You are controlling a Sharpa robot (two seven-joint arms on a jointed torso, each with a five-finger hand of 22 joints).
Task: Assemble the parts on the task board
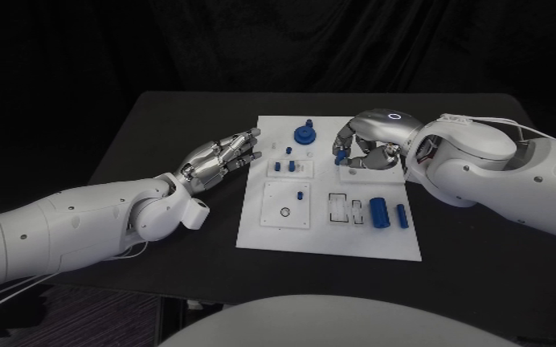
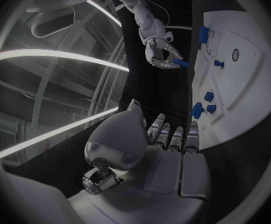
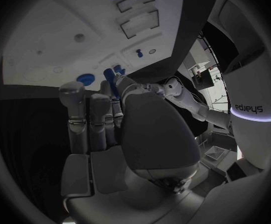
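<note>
The white task board [image 1: 330,242] lies in the middle of the black table. My right hand [image 1: 369,142] hovers over the board's far right corner and pinches a small blue peg [image 1: 341,155]. The left wrist view shows the peg [image 2: 180,63] sticking out of that hand [image 2: 161,54], and the right wrist view shows the peg [image 3: 110,77] between the fingertips. My left hand [image 1: 226,154] lies at the board's left edge with its fingers stretched out and nothing in them. A blue gear-like part [image 1: 304,134] stands at the board's far edge.
On the board's near right lie a blue cylinder [image 1: 379,210] and a blue bar [image 1: 402,216], beside two empty rectangular slots [image 1: 338,207]. Small pegs [image 1: 300,196] stand near the middle, and a ring [image 1: 286,213] lies on the left.
</note>
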